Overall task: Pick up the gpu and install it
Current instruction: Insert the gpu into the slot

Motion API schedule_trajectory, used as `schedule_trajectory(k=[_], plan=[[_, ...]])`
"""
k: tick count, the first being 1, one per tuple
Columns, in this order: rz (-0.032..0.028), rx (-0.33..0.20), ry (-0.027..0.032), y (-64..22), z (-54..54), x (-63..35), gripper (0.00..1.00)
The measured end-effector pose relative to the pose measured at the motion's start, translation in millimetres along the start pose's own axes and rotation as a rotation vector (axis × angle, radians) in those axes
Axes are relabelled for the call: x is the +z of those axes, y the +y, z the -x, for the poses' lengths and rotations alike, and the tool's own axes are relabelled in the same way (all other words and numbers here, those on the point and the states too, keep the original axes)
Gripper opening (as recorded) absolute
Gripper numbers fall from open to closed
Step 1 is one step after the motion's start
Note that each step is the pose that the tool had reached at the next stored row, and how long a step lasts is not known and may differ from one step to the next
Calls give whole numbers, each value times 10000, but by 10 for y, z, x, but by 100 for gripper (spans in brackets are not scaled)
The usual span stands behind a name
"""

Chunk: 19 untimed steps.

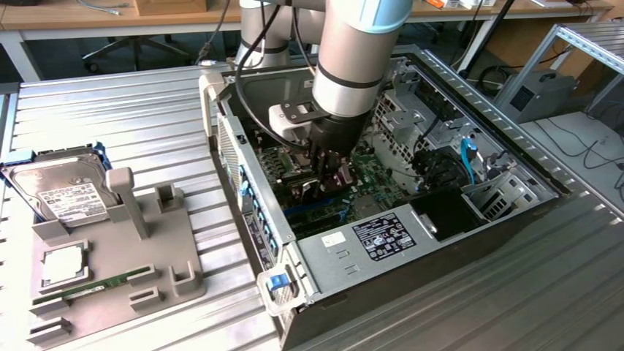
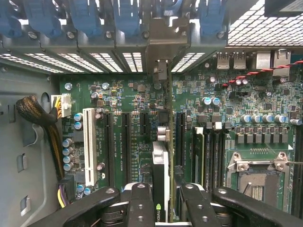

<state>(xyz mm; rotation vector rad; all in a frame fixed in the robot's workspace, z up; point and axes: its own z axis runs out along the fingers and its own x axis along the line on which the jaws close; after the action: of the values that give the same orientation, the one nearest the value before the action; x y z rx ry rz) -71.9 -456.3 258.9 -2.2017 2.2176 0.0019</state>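
The gripper (image 2: 164, 204) is clamped on the gpu (image 2: 161, 175). The card hangs edge-down inside the case (image 1: 322, 267), over the motherboard (image 2: 118, 90), with its bracket toward the rear wall. I judge that if the card's edge sits beside a slot (image 2: 180, 137) and not over it, pressing could damage the contacts. The bracket could also catch the rear wall. The wrist view shows this alignment. The exterior view shows the arm's reach into the case and the tray (image 1: 107, 285) near the tabletop's (image 1: 146, 110) edge.

It was a robotics lab: a ribbed metal bench (image 1: 117, 117) carried 1 opened PC case (image 1: 439, 289) (cabled desks (image 1: 58, 18) stood behind), with aluminium framing (image 1: 585, 44) past its far corner.
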Motion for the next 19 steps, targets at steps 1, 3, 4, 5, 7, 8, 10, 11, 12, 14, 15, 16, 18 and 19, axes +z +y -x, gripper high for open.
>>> schedule_trajectory(k=[1,3,4,5,7,8,10,11,12,14,15,16,18,19], plan=[[0,7,0,0,0,0,27],[-1,38,0,0,0,1,27],[-1,52,0,0,0,1,27],[-2,77,-1,0,0,3,27],[-2,120,0,0,0,3,27],[-3,144,0,0,0,3,27],[-2,147,2,0,0,3,27],[-2,151,1,0,0,5,27],[-2,153,1,0,0,6,27],[-2,156,1,0,0,7,27],[-2,157,1,0,0,8,27],[-3,158,1,0,0,10,27],[-2,162,1,0,0,17,27],[-2,164,1,1,0,19,27]])
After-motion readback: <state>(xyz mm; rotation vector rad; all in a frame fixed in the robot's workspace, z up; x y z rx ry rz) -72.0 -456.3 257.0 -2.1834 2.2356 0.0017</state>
